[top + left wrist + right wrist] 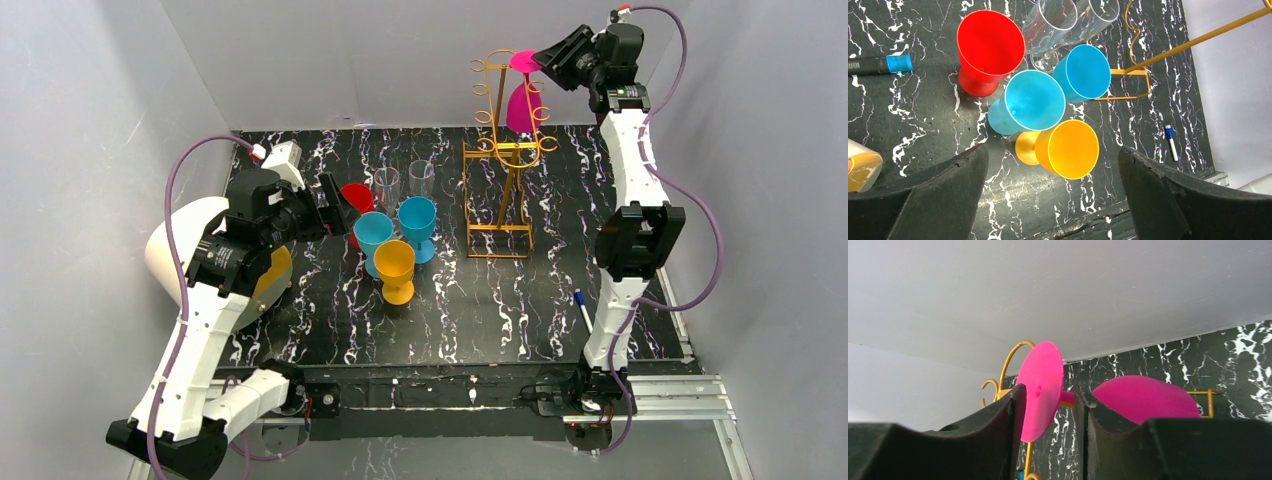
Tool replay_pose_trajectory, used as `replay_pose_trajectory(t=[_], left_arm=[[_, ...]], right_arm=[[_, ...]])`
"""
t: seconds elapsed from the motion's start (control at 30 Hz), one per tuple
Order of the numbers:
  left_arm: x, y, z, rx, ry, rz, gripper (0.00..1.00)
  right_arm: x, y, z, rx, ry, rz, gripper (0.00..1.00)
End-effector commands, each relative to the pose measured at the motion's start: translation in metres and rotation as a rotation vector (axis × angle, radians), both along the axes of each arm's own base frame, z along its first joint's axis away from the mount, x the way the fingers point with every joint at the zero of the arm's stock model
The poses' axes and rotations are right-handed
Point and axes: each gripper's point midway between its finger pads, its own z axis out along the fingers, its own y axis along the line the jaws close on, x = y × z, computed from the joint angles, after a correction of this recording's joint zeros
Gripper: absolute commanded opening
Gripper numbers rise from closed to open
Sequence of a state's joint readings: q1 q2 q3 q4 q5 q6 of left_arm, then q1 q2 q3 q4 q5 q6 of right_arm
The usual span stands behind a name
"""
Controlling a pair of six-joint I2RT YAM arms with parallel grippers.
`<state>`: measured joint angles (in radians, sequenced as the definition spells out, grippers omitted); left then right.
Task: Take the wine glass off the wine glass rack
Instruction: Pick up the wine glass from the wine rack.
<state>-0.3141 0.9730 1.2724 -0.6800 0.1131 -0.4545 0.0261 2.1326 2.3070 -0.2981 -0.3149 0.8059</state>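
A pink wine glass hangs upside down from the top hooks of the gold wire wine glass rack, its round foot uppermost and its bowl below. My right gripper is raised at the rack's top; in the right wrist view, my right gripper has its jaws a little apart either side of the foot, with a gap showing beside the stem. A rack loop curls behind the foot. My left gripper is wide open and empty above the cups, as the left wrist view shows.
Left of the rack stand a red cup, two clear glasses, two blue cups and an orange cup. A blue-capped marker lies by the right arm. A white roll sits at the left edge.
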Motion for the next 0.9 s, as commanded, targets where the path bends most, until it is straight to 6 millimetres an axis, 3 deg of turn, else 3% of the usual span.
replay_pose_trajectory(t=[0.0,0.13,0.37,0.53,0.7,0.87], left_arm=[[-0.002,-0.001,0.009,-0.017,-0.033,-0.008,0.98],[-0.001,-0.003,0.008,-0.024,-0.023,-0.016,0.98],[-0.001,-0.004,-0.003,-0.017,0.007,-0.019,0.98],[-0.001,-0.005,-0.004,-0.020,0.007,-0.023,0.98],[0.002,-0.009,-0.007,-0.026,0.019,-0.040,0.98],[0.001,-0.007,-0.003,-0.022,0.011,-0.036,0.98]], right_arm=[[-0.002,0.004,0.027,0.035,-0.086,0.035,0.46],[0.001,0.000,0.028,0.027,-0.080,0.013,0.35],[-0.004,-0.013,0.031,0.021,-0.059,-0.060,0.27],[-0.002,-0.003,0.029,0.055,-0.043,-0.008,0.24],[0.001,0.001,0.026,0.102,-0.033,0.015,0.30],[0.005,0.003,0.025,0.129,-0.027,0.014,0.20]])
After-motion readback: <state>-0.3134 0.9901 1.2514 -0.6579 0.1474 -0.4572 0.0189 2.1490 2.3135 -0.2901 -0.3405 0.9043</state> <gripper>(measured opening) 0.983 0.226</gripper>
